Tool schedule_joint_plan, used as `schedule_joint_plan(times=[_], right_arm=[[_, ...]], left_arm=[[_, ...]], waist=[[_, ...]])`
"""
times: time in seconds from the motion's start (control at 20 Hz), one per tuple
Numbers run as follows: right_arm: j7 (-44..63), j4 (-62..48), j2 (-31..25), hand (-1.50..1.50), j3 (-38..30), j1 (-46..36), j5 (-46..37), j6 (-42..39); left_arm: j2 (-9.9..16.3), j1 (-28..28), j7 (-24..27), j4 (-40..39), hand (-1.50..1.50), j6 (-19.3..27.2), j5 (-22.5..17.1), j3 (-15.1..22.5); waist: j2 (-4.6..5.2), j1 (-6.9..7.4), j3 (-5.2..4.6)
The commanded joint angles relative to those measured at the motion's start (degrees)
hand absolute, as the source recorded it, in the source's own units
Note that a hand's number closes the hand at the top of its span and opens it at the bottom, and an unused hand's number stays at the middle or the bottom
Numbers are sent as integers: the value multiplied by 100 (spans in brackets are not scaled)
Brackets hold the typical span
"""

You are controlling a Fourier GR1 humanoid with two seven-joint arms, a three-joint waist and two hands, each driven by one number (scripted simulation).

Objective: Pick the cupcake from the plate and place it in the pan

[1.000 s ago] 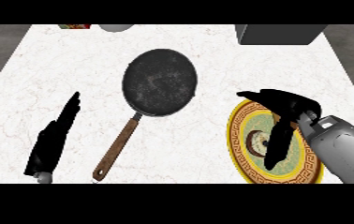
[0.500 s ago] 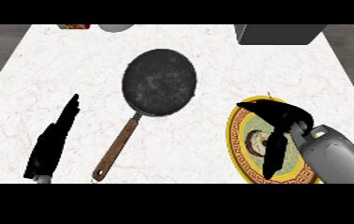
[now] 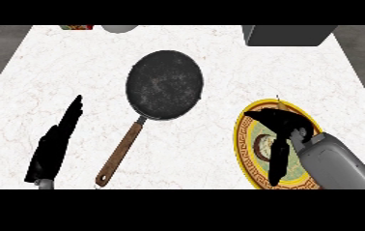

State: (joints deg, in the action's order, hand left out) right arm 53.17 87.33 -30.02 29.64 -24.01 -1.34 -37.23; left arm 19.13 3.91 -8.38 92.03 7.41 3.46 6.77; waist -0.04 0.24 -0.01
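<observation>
A dark round pan point(image 3: 165, 83) with a brown wooden handle point(image 3: 121, 150) lies mid-counter. At the right sits a yellow-rimmed patterned plate point(image 3: 246, 150). On it the cupcake point(image 3: 263, 145) shows only as a small brown round shape, partly hidden by my right hand point(image 3: 291, 128). That hand hangs over the plate, fingers arched above the cupcake and thumb pointing down beside it, not closed on it. My left hand point(image 3: 55, 145) rests open at the lower left, fingers straight, well left of the pan handle.
A grey box point(image 3: 288, 35) stands at the back right corner. A pale round vessel point(image 3: 119, 28) and a small red and green item point(image 3: 76, 27) sit at the back left edge. White marble counter point(image 3: 214, 56) surrounds the pan.
My right hand has shifted slightly toward the near edge and down over the plate, its thumb reaching further along the cupcake's side. Pan, plate and left hand have not moved.
</observation>
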Motion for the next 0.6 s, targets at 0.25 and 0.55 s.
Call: schedule_joint_plan(times=[0.25, 0.55], right_arm=[[-163, -298, 268, -150, -246, 422, -878, -260], [-238, -375, 904, -150, -419, 433, -1403, -223]], left_arm=[[-200, -25, 60, -95, 0, -167, 163, -207], [-115, 171, 329, -181, 0, -527, 104, -558]], waist=[[2, -12, 1], [2, -2, 1]])
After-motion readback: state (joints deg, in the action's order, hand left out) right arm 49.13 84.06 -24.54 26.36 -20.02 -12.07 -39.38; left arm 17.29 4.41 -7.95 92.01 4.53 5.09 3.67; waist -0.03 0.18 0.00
